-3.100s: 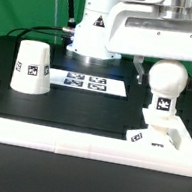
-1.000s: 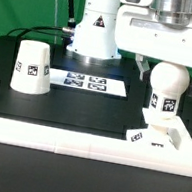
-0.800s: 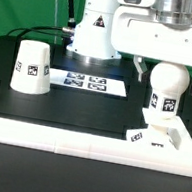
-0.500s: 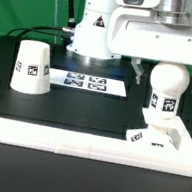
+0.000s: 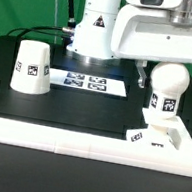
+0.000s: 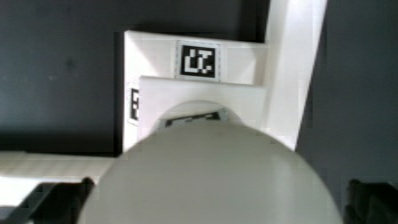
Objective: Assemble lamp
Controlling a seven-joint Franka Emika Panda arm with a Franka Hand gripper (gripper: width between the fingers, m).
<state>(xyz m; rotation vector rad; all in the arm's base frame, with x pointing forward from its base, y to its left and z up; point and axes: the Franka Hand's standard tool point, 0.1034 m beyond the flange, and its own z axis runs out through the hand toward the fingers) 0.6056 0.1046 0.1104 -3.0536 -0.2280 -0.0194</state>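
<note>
Hand: one hand (image 5: 171, 84), poised directly over the bulb, jaws spread wide and gripping nothing.
Fingers: two fingers (image 5: 140, 76), one on either side of the bulb's round head, each with a gap to it; in the wrist view they were only dark tips (image 6: 63, 200) at the corners of the picture.
Bulb: one bulb (image 5: 167, 91), upright between the fingers and touching neither, its stem down on the base; it carried two tags on the side seen from the exterior view. In the wrist view its rounded head (image 6: 214, 170) filled the foreground straight under the hand.
Base: one base (image 5: 148, 138), a small square block directly below the hand under the bulb; two tags showed on its front in the exterior view and one on its top (image 6: 199, 62) in the wrist view.
Shade: one shade (image 5: 30, 68), wide end down on the desk (image 5: 92, 109), well apart from the hand toward the exterior view's left, with three tags showing.
Marker board: one marker board (image 5: 86, 81), flat on the desk between the shade and the hand, nearer the shade; four tags showed on it.
Rail: one white rail (image 5: 77, 138) along the desk edge, just beside the base and below the hand; it also showed in the wrist view (image 6: 299, 60).
</note>
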